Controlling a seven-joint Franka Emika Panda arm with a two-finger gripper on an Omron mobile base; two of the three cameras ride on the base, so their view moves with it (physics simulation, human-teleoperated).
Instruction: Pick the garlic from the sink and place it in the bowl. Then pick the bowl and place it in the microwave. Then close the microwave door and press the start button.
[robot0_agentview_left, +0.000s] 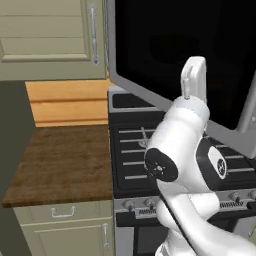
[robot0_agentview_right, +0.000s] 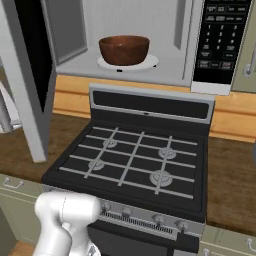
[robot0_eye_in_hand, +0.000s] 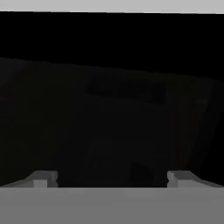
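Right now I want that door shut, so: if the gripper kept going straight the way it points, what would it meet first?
Most likely the black glass of the microwave door: the gripper, jaws apart, faces that dark pane close up. Exact gap is unclear.

Open microwave (robot0_agentview_right: 145, 50), right base view: its top is cut off by the upper edge, and the upper rows of the control panel (robot0_agentview_right: 218, 37) with it; the panel's key labels are too small to read. The inside of the bowl (robot0_agentview_right: 124, 49) on the turntable is not visible, so any contents cannot be told. The door (robot0_agentview_right: 30, 65) runs off the upper left corner. In the left base view the arm (robot0_agentview_left: 192, 165) covers the door's lower rim and the stove (robot0_agentview_left: 132, 155) beneath. Hand view: dark, blurred glass above the fingertips (robot0_eye_in_hand: 43, 179).
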